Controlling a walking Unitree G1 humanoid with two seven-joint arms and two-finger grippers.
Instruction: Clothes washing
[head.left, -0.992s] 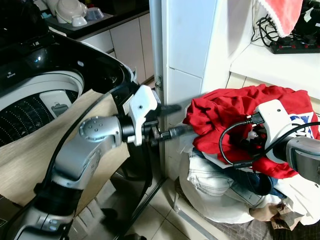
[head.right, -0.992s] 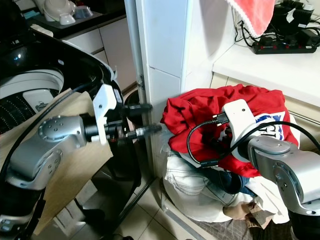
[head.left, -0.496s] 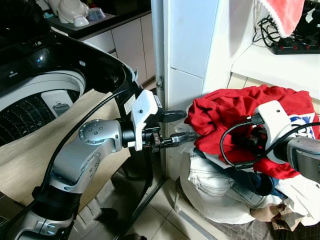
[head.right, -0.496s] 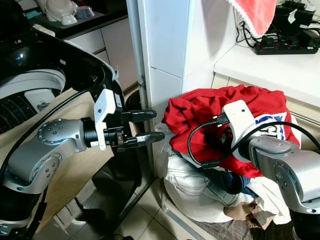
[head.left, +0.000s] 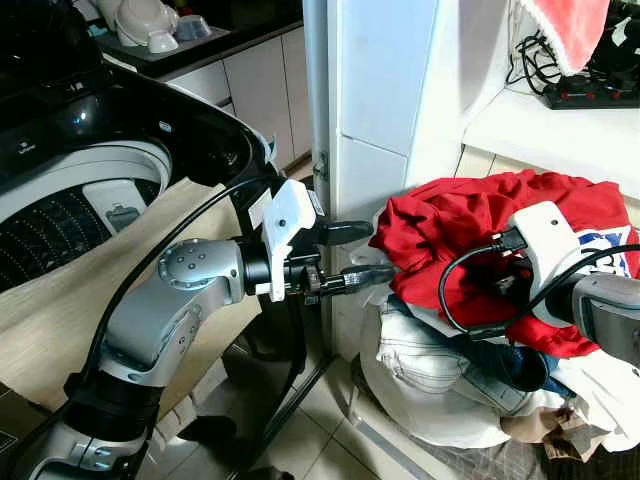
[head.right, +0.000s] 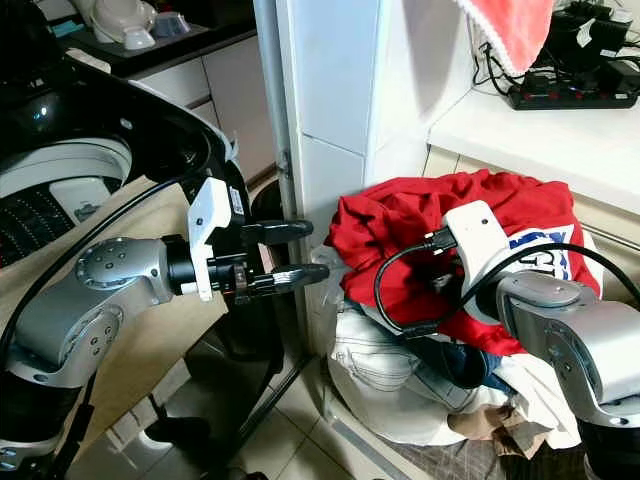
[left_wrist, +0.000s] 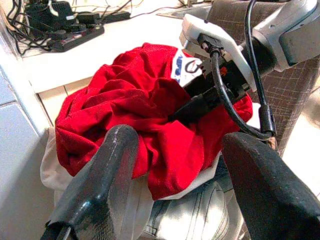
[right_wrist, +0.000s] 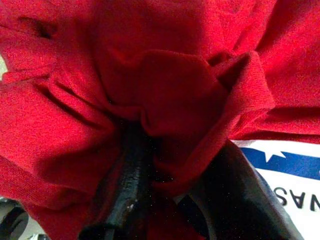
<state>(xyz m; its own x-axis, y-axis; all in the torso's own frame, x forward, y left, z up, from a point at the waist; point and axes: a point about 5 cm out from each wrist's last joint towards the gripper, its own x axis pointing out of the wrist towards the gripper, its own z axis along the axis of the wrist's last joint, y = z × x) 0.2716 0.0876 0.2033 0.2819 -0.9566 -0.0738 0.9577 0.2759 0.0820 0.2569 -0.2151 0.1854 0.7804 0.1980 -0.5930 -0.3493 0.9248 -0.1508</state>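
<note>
Red shirt (head.left: 470, 225) tops the laundry heap (head.left: 440, 380) at 3 o'clock, jeans (head.left: 420, 350) beneath. Right pincer (right_wrist: 170, 200) buried in red folds, clamped on a bunch. Left pincer (head.left: 365, 252) parted, empty, just beside the shirt's edge. Soft, light, prone to drag neighbours; gather a thick fold. Washer drum (head.left: 60, 225) at 9 o'clock, contents hidden.

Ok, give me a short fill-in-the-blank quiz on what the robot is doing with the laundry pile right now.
1. The right gripper has its fingers dug into the ____ garment on top of the pile.
2. The left gripper hangs beside the pile with its fingers ____.
3. Under the red garment lies a pair of light blue ____.
4. The washing machine stands on the robot's ____ side.

Missing words: red; open; jeans; left
</note>
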